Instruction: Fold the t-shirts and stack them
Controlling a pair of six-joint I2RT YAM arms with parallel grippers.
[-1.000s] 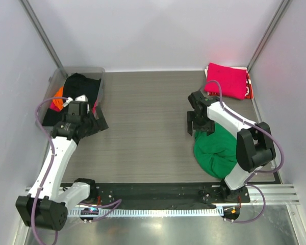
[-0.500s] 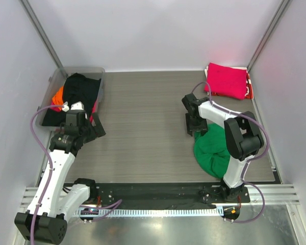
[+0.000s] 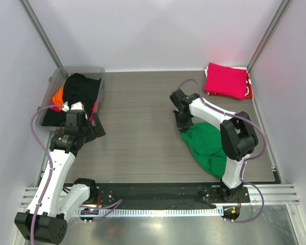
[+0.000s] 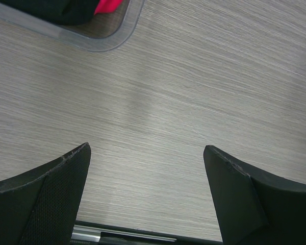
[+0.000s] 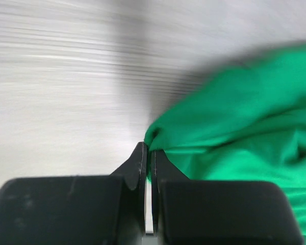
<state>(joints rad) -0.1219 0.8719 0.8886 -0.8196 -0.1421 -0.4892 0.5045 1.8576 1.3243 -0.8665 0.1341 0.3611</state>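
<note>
Pinching one edge of the green t-shirt [image 5: 234,127], the right gripper [image 5: 148,151] has its two fingers pressed tight together on the cloth, low over the table [image 3: 137,102]. The green t-shirt lies in a crumpled heap on the right side of the table, not flat and not folded yet. One job looks done: the pink t-shirt [image 3: 225,80] sits neatly folded in the far right corner, apart from the green one. The left gripper [image 4: 147,153] has its fingers spread wide with nothing between them, and it hangs over bare table just beside the clear tub [image 3: 84,69]. Inside the tub a black t-shirt [image 3: 81,89] and an orange t-shirt [image 3: 57,96] are bunched up together. I think the task is less than half done: the green one needs spreading, folding and stacking on the pink one, and then the two in the tub need the same.
</note>
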